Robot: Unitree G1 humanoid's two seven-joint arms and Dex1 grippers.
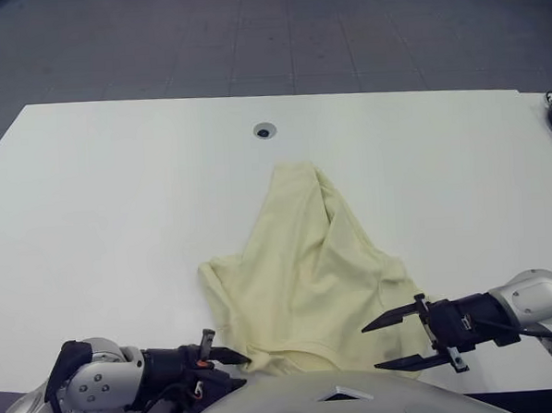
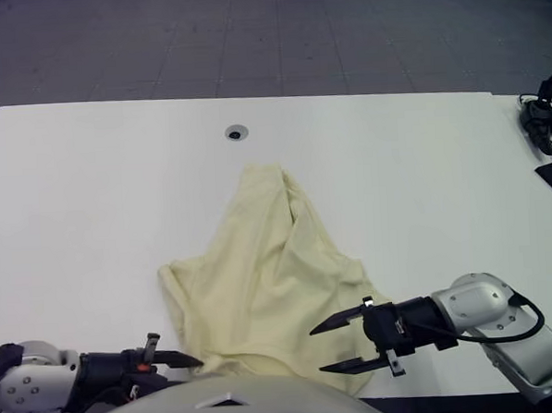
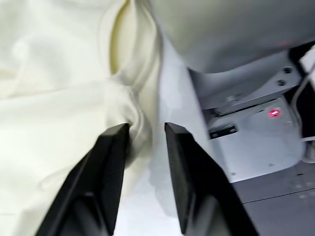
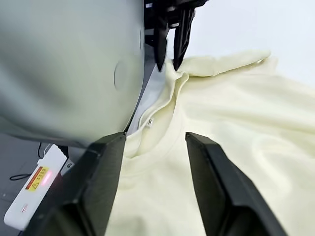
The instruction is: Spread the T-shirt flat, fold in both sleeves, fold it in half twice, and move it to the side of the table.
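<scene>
A pale yellow T-shirt [image 1: 308, 279] lies crumpled on the white table [image 1: 118, 196], bunched into a ridge that narrows toward the far side. Its collar [image 4: 147, 123] is at the near edge. My left gripper [image 1: 231, 366] is low at the shirt's near left corner. Its fingers stand a little apart, with a fold of the shirt's edge [image 3: 135, 120] at their tips. My right gripper [image 2: 317, 350] hovers wide open over the shirt's near right part, holding nothing. In the right wrist view its fingers [image 4: 106, 162] frame the collar area, with the left gripper [image 4: 169, 66] beyond.
A round cable hole [image 1: 265, 130] sits in the table beyond the shirt. Black cables and gear [image 2: 542, 119] lie at the table's right edge. Wide bare tabletop spreads to the left and right of the shirt. Dark floor lies past the far edge.
</scene>
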